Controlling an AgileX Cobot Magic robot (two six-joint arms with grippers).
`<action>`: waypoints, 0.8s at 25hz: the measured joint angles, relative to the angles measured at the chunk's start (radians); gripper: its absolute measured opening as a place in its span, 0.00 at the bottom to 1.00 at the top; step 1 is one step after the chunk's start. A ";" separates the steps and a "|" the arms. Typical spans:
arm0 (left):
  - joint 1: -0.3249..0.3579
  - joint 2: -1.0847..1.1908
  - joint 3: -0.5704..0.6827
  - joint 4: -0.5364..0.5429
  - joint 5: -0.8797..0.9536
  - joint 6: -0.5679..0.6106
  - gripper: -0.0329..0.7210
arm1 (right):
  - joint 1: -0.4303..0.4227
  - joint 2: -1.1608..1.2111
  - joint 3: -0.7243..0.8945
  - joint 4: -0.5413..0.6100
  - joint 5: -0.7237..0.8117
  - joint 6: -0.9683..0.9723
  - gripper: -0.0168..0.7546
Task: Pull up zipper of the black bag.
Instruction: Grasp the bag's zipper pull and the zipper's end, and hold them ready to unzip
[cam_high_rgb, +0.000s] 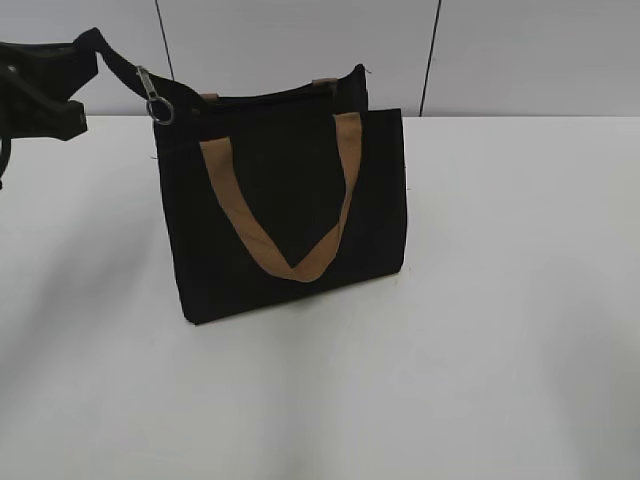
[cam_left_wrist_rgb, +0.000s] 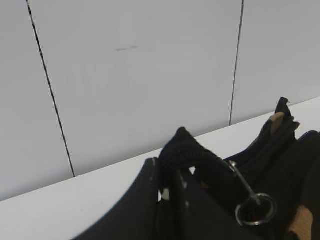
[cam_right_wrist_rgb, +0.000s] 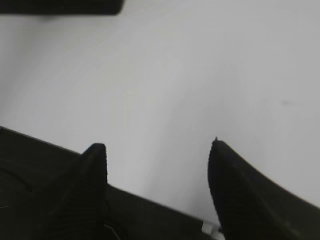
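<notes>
While clamped on the black fabric tail of the zipper (cam_high_rgb: 152, 98) at the upper left corner of the boxy black fabric bag (cam_high_rgb: 285, 205), left gripper (cam_left_wrist_rgb: 172, 165) risks tipping it; right gripper (cam_right_wrist_rgb: 157, 170) spread, empty.

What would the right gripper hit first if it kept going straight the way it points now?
Probably just the white tabletop. The right gripper is open, and between its fingers the right wrist view shows only bare surface. A dark shape sits at the top left edge, off that line. Depth is hard to judge.
</notes>
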 joint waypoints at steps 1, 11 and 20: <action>-0.003 0.000 0.000 0.000 0.000 0.000 0.08 | 0.000 0.031 -0.007 0.046 -0.041 -0.048 0.65; -0.035 0.000 0.000 0.002 0.006 0.000 0.08 | 0.070 0.287 -0.026 0.536 -0.283 -0.503 0.65; -0.037 0.000 0.000 0.004 0.007 0.000 0.08 | 0.234 0.775 -0.132 0.819 -0.334 -0.881 0.65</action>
